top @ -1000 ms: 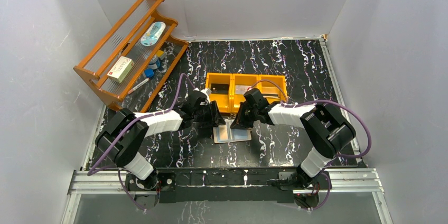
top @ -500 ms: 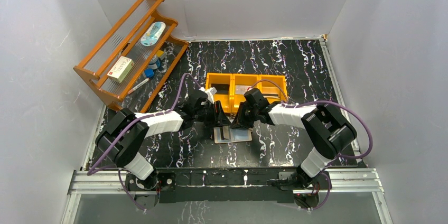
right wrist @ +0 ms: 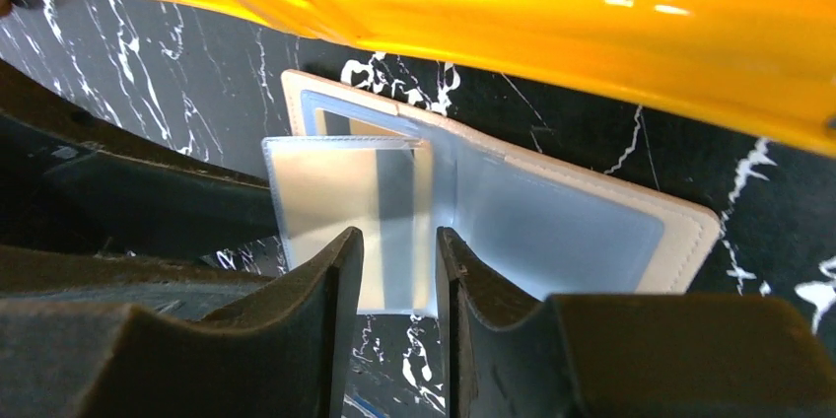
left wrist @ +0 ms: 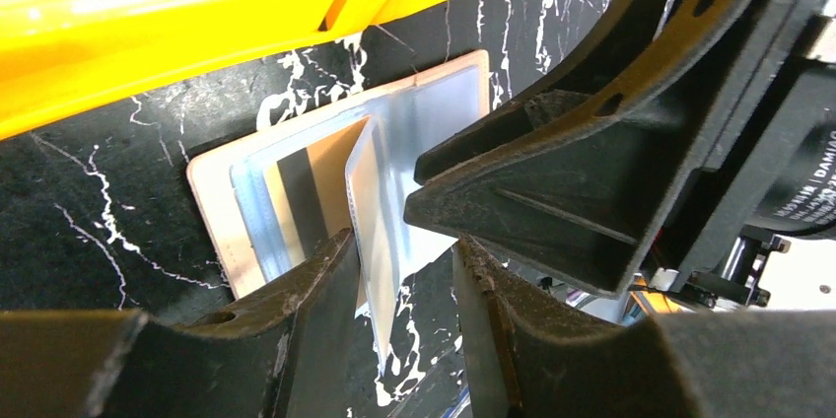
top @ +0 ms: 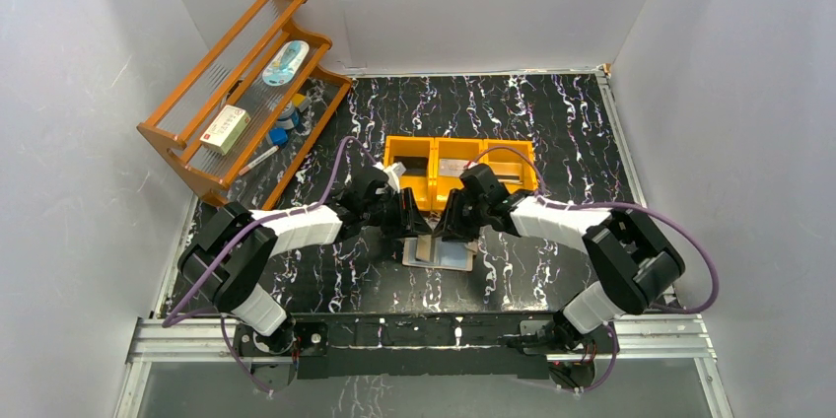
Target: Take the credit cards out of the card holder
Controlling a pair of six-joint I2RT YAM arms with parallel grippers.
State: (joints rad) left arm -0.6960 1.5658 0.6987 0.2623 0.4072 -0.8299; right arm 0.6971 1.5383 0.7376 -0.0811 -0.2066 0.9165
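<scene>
Beside the orange tray, your card holder lies open under the half-open left claw and right claw, neither gripping.

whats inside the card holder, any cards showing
Shiny clear sleeves line the card holder, one leaf lifted upright. Beside it a tan card with a dark stripe shows. Glare and the leaf hide the other pockets' contents.

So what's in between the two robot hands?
A shiny see-through pocket page of the card holder, standing up from it, sits between the left gripper and the right gripper. The left wrist view shows it best.
</scene>
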